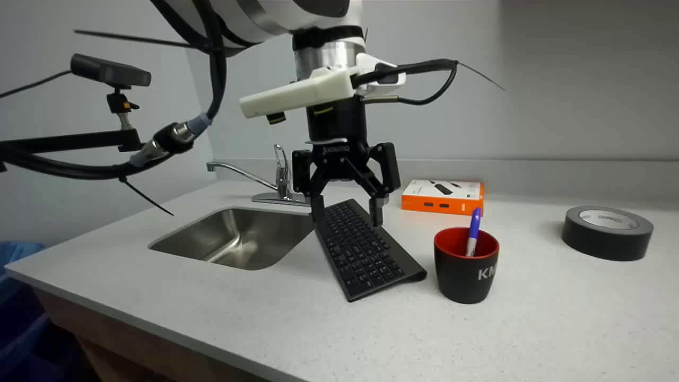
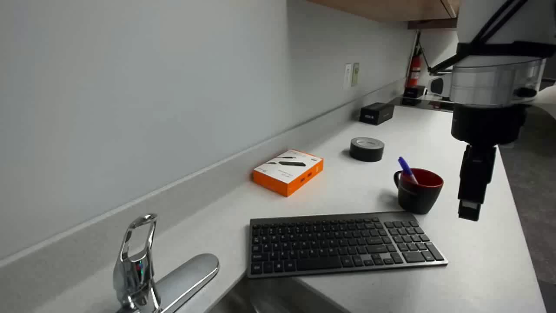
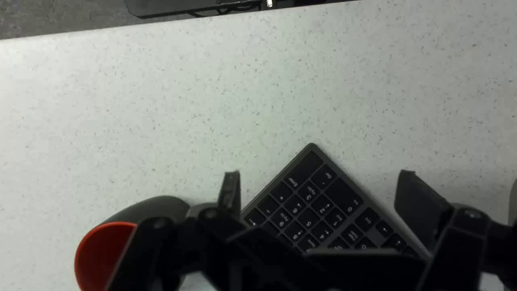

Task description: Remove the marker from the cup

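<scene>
Sitting nearest me, in from the front edge of the pale speckled bench, is the cup, dark outside and red within, white letters on its side. The marker stands inside it, blue-purple end poking up past the rim, tilted toward the bench's back edge. Up in the air, over toward the left edge from there as I face it, hangs the gripper, plainly released, its fingers spread well apart; in the wrist view the number-pad end of the keyboard shows between them. That keyboard lies aslant, number-pad end just beside the cup, the rest running back alongside the sink, which is let into the bench near that left edge. Farther off to the right, a roll of black tape lies flat, well apart from the cup. Close by the back edge rests an orange-and-white box, and behind the sink, along that same edge, rises a chrome tap
</scene>
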Controlling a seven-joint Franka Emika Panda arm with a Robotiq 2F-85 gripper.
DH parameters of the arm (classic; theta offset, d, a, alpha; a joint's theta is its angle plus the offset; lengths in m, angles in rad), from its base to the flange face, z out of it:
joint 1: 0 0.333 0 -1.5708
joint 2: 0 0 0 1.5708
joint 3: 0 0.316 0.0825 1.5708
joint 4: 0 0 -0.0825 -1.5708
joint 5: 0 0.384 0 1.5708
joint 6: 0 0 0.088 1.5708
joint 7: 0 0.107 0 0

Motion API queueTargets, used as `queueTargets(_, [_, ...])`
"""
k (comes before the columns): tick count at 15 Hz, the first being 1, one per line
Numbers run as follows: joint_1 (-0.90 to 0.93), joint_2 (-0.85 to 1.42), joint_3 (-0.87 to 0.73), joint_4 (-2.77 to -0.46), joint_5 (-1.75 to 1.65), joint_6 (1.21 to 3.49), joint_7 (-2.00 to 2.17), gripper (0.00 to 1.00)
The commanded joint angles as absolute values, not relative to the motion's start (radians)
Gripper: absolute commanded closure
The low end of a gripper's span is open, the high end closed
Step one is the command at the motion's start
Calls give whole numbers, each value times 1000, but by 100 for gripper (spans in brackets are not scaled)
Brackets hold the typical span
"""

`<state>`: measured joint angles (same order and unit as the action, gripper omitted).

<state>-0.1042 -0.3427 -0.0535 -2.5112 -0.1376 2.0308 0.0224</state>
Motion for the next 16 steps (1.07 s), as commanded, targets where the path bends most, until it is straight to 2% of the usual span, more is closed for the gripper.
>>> queueTargets(1, [-100, -343, -57, -2510, -139, 2029, 24, 0])
queueTargets(8, [-104, -348, -58, -2516, -149, 2049, 23, 0])
queueTargets(16, [-215, -349, -108, -2545, -264, 2426, 116, 0])
